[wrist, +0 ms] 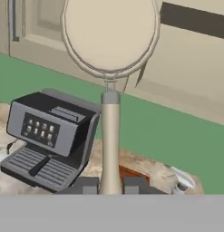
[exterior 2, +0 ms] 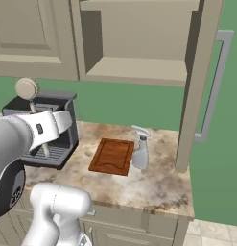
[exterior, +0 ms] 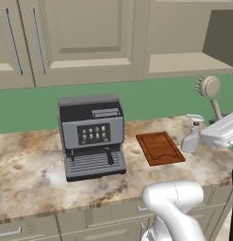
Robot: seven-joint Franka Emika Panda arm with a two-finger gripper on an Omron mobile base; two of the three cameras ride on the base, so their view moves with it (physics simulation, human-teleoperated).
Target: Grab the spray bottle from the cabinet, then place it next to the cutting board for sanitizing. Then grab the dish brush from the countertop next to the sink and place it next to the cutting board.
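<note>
We see the beige cabinet (exterior 2: 139, 53) with its door swung open and its flat shelf showing, above the marbled desk (exterior: 28, 164). On the desk stands a grey coffee machine (exterior: 92, 136), well to the left of the other things in the left base view. To its right lies the reddish-brown cutting board (exterior: 159, 148), flat on the stone. Just beside the board's far edge, on the side away from the machine, the spray bottle (exterior 2: 140, 153) stands upright under the open cabinet. Our fingers (wrist: 110, 183) are closed on the thin pale handle of the dish brush (wrist: 110, 41), which we hold off the desk with its round tan head pointing upward. In the left base view the brush (exterior: 208, 87) sits above and slightly right of the bottle; in the right base view it hangs in front of the coffee machine.
</note>
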